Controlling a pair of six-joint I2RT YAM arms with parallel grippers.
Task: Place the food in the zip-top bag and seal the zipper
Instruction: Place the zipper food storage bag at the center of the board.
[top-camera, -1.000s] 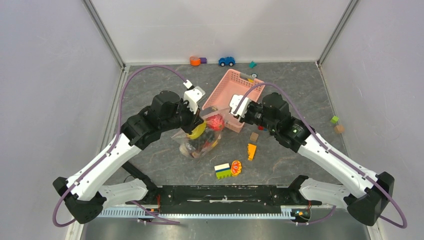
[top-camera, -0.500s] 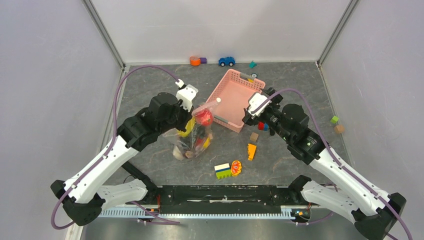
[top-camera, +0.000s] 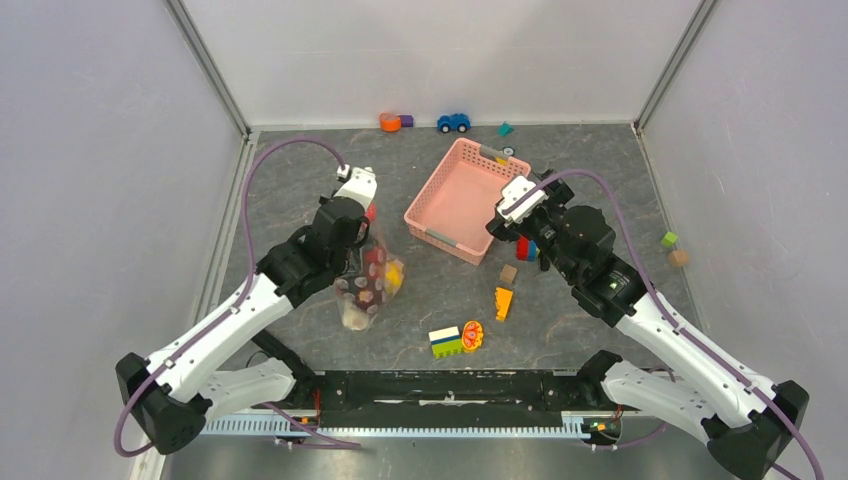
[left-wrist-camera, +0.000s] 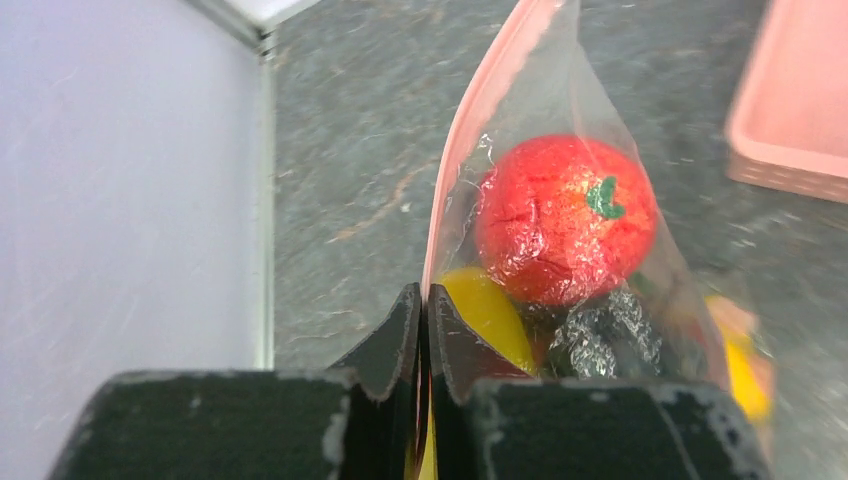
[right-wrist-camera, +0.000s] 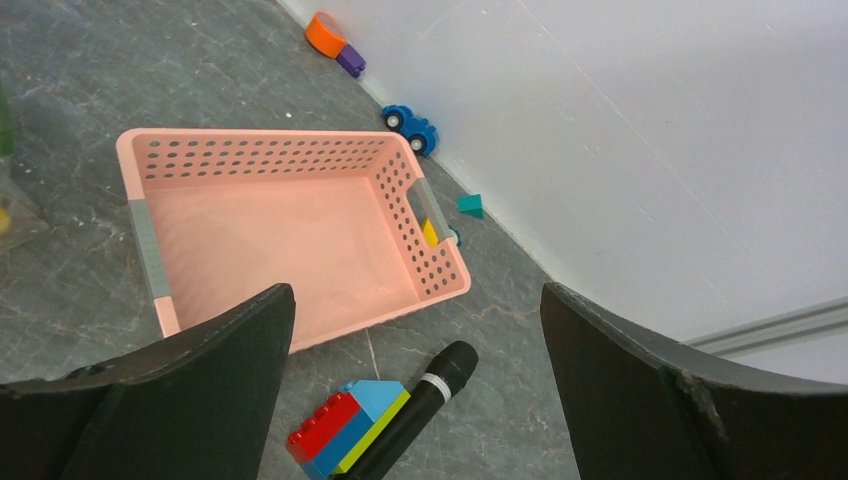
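The clear zip-top bag (top-camera: 365, 285) hangs from my left gripper (top-camera: 362, 232) at the left of the floor. In the left wrist view my left gripper (left-wrist-camera: 422, 295) is shut on the pink zipper (left-wrist-camera: 480, 110) strip at the bag's mouth. Food shows through the plastic: a red ball-like fruit (left-wrist-camera: 560, 230), a yellow citrus (left-wrist-camera: 480, 310) and dark berries (left-wrist-camera: 605, 335). Whether the zipper is pressed shut along its length I cannot tell. My right gripper (top-camera: 512, 228) is apart from the bag, by the basket's right corner. It stands wide open (right-wrist-camera: 415, 300) with nothing in it.
A pink lattice basket (top-camera: 425, 205) sits between the arms. Under the right gripper lie stacked coloured blocks (right-wrist-camera: 345, 425) and a black marker-like stick (right-wrist-camera: 420, 405). An orange wedge (top-camera: 503, 302), a brown cube (top-camera: 508, 273) and more blocks (top-camera: 445, 342) lie near the front. A blue toy car (top-camera: 453, 122) stands by the back wall.
The right gripper has opened wide, left the bag's mouth and drawn back to the right of the basket. The left gripper has carried the bag leftward, still shut on it.
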